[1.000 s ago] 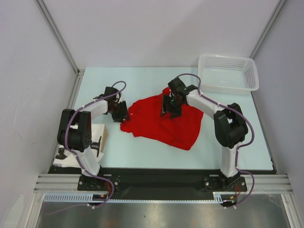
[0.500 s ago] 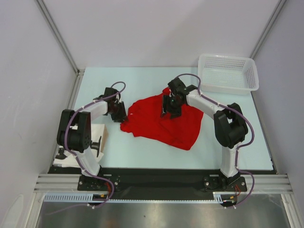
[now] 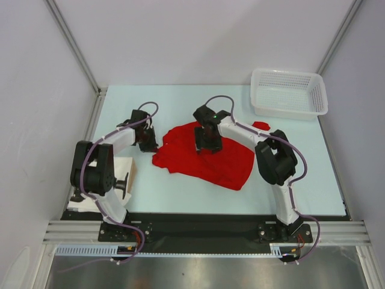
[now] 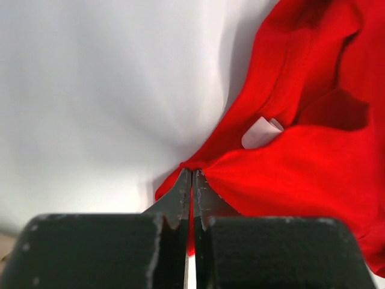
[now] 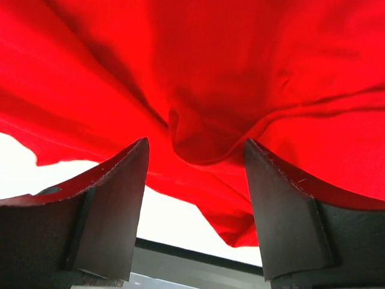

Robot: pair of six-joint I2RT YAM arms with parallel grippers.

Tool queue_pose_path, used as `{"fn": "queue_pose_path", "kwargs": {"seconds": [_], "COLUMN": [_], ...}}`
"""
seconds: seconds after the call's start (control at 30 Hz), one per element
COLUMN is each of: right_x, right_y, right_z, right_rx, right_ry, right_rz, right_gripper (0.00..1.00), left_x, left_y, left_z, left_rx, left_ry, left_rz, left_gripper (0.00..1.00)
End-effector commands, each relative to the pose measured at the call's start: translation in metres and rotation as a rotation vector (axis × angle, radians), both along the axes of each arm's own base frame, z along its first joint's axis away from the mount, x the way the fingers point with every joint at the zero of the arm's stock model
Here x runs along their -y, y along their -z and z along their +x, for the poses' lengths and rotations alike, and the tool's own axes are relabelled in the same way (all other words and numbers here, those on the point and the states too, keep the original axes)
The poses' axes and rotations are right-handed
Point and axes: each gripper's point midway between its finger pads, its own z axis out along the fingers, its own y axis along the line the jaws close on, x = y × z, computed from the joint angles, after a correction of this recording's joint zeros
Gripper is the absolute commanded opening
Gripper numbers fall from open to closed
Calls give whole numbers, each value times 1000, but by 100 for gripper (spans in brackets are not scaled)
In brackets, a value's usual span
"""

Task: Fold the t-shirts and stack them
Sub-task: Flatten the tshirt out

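One bright red t-shirt lies crumpled in the middle of the table. My left gripper sits at its left edge. In the left wrist view the left gripper is shut, with a thin fold of the t-shirt pinched between its tips. My right gripper hovers over the upper middle of the cloth. Its jaws are open in the right wrist view, where the right gripper straddles a raised bunch of the t-shirt without clamping it.
A white mesh basket stands at the back right corner. A small red flap of cloth shows just in front of it. A white and tan flat object lies beside the left arm's base.
The left gripper has closed onto the shirt's left edge. The right arm has swung left over the cloth, uncovering the red flap near the basket.
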Motion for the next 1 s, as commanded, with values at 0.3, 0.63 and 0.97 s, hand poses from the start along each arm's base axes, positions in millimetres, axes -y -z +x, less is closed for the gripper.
{"fn": "queue_pose_path", "kwargs": {"seconds": [0.3,0.63,0.97], "right_x": [78,192,102], "right_y": [-34,-55,-49], "right_z": [4,-78,-44], "right_rx": [109,42,1], "right_ry": [126,277,245], "right_rz": [-179,-21,318], "right_gripper": [10,25,72], "left_x": [5,19,26], "left_y": [-123,-123,-114], "left_z": [-12,-58,-80], "left_rx": [311,312,276], "left_ry": [0,64,104], "left_rz": [11,-35,-64], "left_gripper": [0,0,0]}}
